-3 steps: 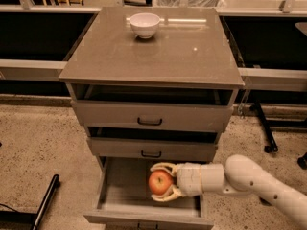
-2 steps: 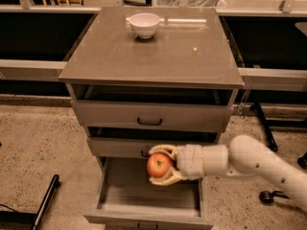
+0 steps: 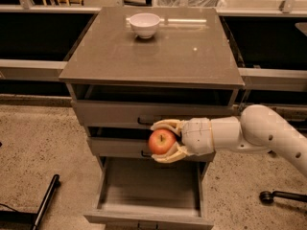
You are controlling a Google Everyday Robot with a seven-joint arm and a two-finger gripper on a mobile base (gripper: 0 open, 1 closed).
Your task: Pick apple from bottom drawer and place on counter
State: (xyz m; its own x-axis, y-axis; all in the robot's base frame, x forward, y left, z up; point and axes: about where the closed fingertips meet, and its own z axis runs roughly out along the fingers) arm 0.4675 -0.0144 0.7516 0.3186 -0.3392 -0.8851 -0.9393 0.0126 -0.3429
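My gripper (image 3: 163, 141) is shut on the red-orange apple (image 3: 161, 142) and holds it in the air in front of the middle drawer, above the open bottom drawer (image 3: 149, 190). The bottom drawer is pulled out and its bare grey floor holds nothing. The white arm reaches in from the right. The glossy grey-brown counter (image 3: 153, 56) lies above, well higher than the apple.
A white bowl (image 3: 145, 24) stands at the back of the counter. The two upper drawers (image 3: 120, 113) are slightly ajar. A dark chair base (image 3: 283, 195) sits on the floor at right, and a black bar (image 3: 45, 200) at lower left.
My gripper has lifted the apple up out of the bottom drawer to the height of the middle drawer front.
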